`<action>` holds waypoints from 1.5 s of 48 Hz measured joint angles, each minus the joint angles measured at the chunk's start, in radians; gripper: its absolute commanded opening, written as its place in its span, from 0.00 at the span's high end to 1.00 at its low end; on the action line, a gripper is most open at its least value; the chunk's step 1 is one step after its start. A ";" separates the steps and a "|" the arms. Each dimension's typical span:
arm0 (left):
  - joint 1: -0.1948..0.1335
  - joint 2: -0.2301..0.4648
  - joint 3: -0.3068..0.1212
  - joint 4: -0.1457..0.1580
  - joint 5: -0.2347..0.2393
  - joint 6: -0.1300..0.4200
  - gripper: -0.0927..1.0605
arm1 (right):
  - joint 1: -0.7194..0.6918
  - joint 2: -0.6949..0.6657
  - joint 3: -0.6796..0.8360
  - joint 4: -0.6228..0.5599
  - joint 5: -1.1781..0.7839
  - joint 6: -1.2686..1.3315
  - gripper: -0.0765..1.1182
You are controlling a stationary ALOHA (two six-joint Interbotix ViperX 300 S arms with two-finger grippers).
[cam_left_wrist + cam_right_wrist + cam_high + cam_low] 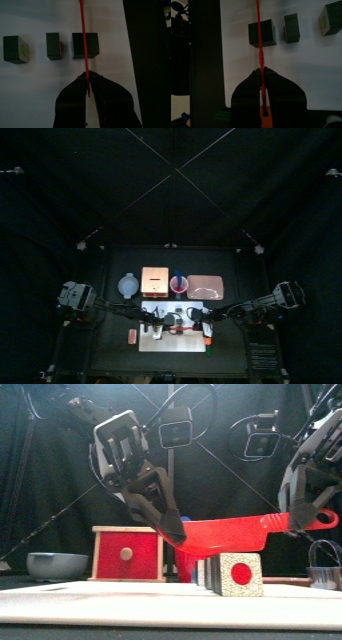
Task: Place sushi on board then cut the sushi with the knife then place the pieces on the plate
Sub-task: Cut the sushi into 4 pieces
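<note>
Nearest, on the black surface (114,358), a white cutting board (80,598), lying flat. On the board, a sushi roll (238,574) of dark green blocks, already in three parts: one bigger block (85,45) and two thin pieces (55,46), standing in one row with small gaps between, not touching. On the block face toward the front, white with a red dot in the middle.

Above the bigger block, at one end of the row, a red knife (234,534), stretched left to right across it, edge down, the handle end a little higher than the tip. Very close to the top of the block; not possible to tell if touching.

At the left end of the knife, the left claw (171,534), narrow, pinched on the blade tip. At the right end, the right claw (310,512), also narrow, clamped on the handle. Both arms bent down over the board, each from its own side.

Just left of the board, a small red thing (132,335), too small to name.

Farther back, just behind the board, one row near the far side of the surface: at left a blue-grey bowl (54,565), then a pale wooden box (127,554) with a red drawer front, then a red cup (179,282), and at right the flat pink tray (205,285).
</note>
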 measured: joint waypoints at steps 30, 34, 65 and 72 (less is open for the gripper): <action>0.000 -0.002 0.002 0.000 -0.002 -0.002 0.49 | 0.002 0.003 0.000 0.009 0.000 -0.002 0.62; -0.002 0.000 0.002 -0.002 -0.002 -0.002 0.49 | 0.002 0.003 0.000 0.009 0.000 0.000 0.62; -0.002 0.023 -0.002 -0.005 -0.002 -0.002 0.49 | 0.002 0.046 -0.002 0.017 -0.002 -0.002 0.62; 0.000 0.032 -0.002 -0.021 -0.002 -0.002 0.49 | 0.006 0.072 -0.008 0.025 -0.002 -0.003 0.62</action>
